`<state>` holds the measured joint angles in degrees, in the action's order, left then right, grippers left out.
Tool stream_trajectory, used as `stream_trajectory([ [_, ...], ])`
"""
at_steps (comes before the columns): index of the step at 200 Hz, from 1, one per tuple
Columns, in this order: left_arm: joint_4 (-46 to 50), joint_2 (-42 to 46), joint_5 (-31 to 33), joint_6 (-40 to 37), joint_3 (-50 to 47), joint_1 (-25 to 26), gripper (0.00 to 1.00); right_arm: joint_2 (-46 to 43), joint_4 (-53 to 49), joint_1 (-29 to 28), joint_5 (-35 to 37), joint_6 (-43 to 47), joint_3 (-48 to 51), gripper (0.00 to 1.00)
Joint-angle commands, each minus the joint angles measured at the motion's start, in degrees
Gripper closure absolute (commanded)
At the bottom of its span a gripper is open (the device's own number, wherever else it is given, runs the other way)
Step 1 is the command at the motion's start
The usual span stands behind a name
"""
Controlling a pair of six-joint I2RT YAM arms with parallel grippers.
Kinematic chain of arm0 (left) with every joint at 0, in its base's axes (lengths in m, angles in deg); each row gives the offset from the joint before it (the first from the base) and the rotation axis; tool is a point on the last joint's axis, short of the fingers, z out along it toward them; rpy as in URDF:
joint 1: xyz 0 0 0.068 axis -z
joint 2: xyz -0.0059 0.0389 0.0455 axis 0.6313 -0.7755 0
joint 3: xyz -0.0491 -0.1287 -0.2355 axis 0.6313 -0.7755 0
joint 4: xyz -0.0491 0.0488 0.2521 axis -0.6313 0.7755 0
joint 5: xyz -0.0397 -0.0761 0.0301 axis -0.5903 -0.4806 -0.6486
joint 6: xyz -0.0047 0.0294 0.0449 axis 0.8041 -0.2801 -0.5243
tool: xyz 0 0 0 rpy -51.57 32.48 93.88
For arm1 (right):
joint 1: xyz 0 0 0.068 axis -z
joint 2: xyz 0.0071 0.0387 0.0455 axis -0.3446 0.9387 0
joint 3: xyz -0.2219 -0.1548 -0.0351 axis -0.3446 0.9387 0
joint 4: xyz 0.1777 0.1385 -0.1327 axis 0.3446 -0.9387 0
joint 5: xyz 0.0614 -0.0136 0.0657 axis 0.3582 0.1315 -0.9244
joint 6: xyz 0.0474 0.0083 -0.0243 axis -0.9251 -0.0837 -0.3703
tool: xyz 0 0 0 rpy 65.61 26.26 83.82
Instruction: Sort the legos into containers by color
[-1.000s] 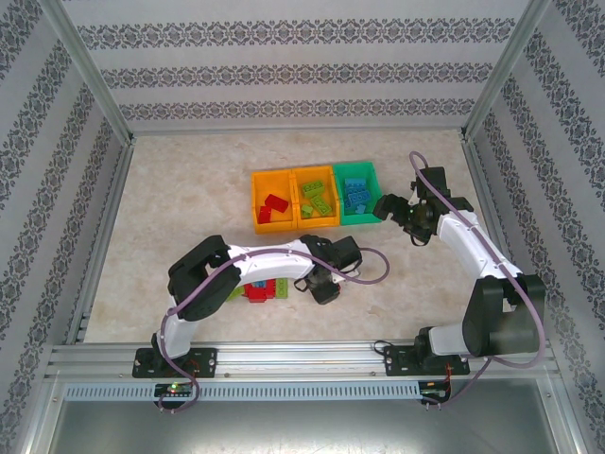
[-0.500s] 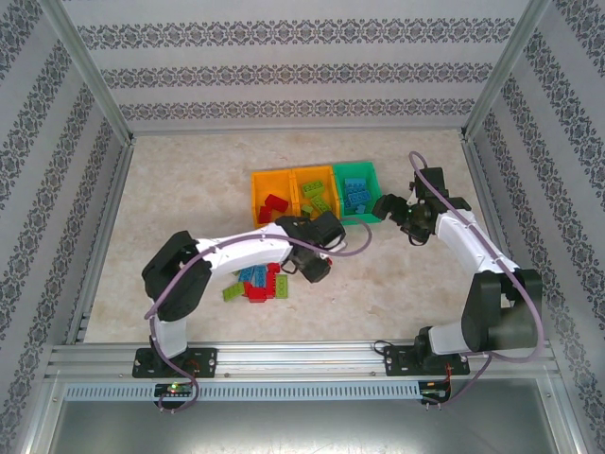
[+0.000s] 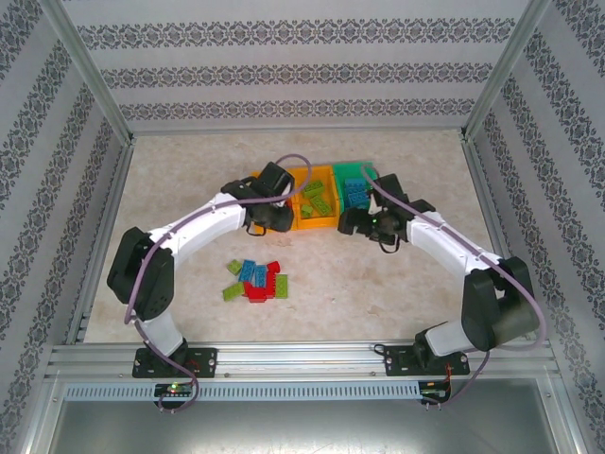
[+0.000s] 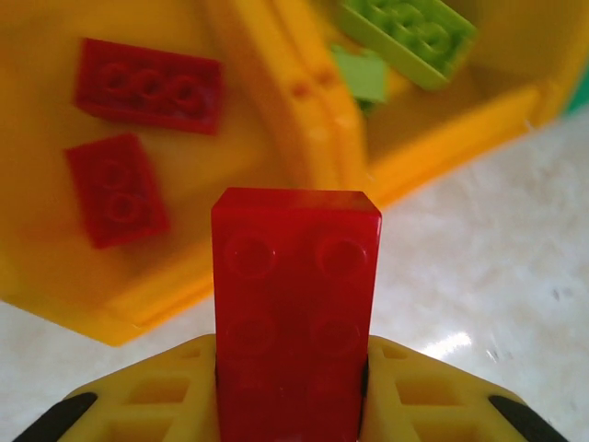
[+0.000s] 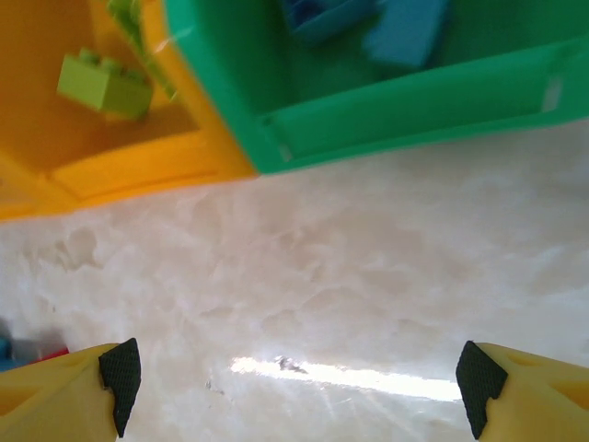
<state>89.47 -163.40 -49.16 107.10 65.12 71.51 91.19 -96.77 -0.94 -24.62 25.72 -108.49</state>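
Observation:
My left gripper [image 4: 293, 370] is shut on a red lego [image 4: 294, 295] and holds it just in front of the left orange container [image 4: 37, 184], where two red legos [image 4: 147, 85] lie. In the top view that gripper [image 3: 276, 219] covers most of this container. The middle orange container [image 3: 317, 223] holds light green legos [image 4: 409, 32], and the green container [image 5: 414, 101] holds blue legos [image 5: 405, 32]. My right gripper [image 5: 299, 382] hangs open over bare table in front of the green container, with nothing between its fingers. Several loose legos [image 3: 255, 279] in red, blue and green lie in a pile on the table.
The three containers stand side by side at the table's back centre. Patterned walls and metal frame posts [image 3: 99, 95] enclose the table on three sides. Bare marble tabletop [image 3: 397, 284] stretches between the pile and the right arm's base.
My left arm has swung from the pile up to the left orange container with the red lego in its grip. My right gripper has moved left to the front of the green container.

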Motion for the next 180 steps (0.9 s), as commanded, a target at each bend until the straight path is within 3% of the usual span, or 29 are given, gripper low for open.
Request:
stream_trajectory([
  [1,0.63,-4.06,1.02,6.19,5.77,-3.44,0.75,2.03,1.05,-3.71,3.31,0.68,-1.04,0.08],
  [49,4.39,-14.46,-0.52,8.07,18.62,-7.95,0.72,3.36,1.90,-11.25,5.64,1.10,-1.39,0.07],
  [84,7.77,-18.72,0.65,8.93,24.74,-9.33,0.52,4.34,0.12,-16.57,6.15,1.43,-2.35,0.06],
  [125,6.72,-17.10,-0.62,9.24,23.78,-9.33,0.22,5.71,-3.25,-25.96,6.72,1.17,-4.88,0.06],
  [180,-0.53,-6.15,-0.13,11.23,13.06,-9.32,0.06,14.01,-3.92,-32.79,4.41,2.67,-9.54,0.11],
])
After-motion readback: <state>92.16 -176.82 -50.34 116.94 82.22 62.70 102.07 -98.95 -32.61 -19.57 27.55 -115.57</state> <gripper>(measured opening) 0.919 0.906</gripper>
